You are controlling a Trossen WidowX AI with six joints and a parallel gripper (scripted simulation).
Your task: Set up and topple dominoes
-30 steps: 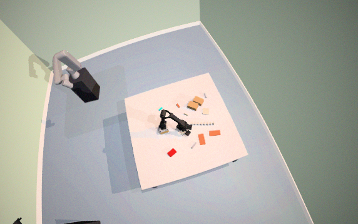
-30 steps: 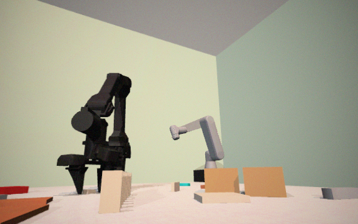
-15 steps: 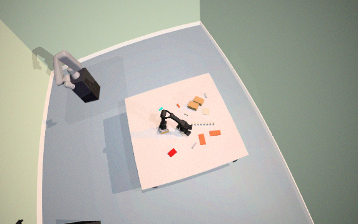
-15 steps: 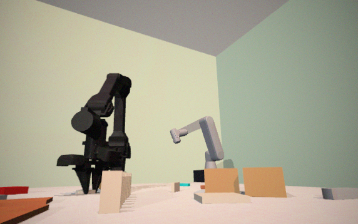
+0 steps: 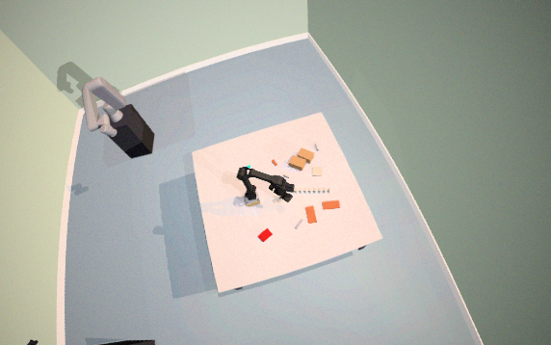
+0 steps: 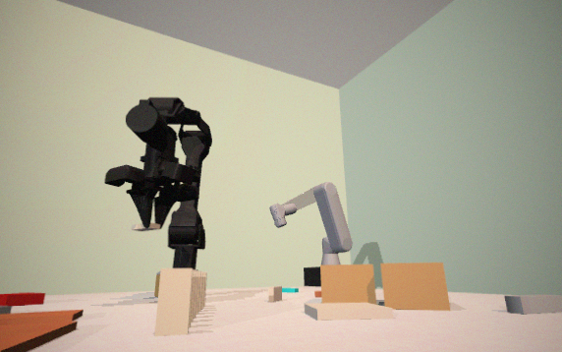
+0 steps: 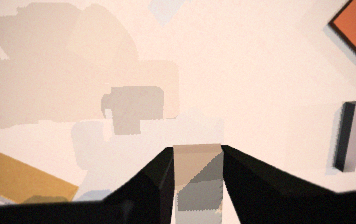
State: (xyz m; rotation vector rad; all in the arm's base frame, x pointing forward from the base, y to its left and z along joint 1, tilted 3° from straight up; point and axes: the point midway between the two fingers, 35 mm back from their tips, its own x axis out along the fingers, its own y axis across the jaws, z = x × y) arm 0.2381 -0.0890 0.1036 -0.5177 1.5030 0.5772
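Observation:
My gripper [image 6: 152, 225] [image 7: 198, 148] is shut on a cream domino [image 6: 141, 227] [image 7: 196, 167]. It holds the domino above the table, lying roughly flat in the exterior view. In the top view the arm hides most of the fingers. The row of standing dominoes [image 5: 313, 191] [image 6: 173, 302] runs away from the arm, upright and evenly spaced. The hand is near the row's arm-side end, higher than the dominoes. Another small domino [image 5: 286, 176] [image 6: 275, 294] lies on the table beside the arm, apart from the row.
Two orange boards [image 5: 311, 215] [image 5: 330, 204] lie beside the row, a grey bar [image 5: 299, 224] [image 7: 348, 140] and red block [image 5: 265, 235] [image 6: 22, 298] farther out. Across the row are two tan blocks [image 5: 297, 163] [image 6: 415, 286] and a cream slab [image 5: 316, 171] [image 6: 349, 311]. A grey arm [image 6: 334, 221] stands beyond the table.

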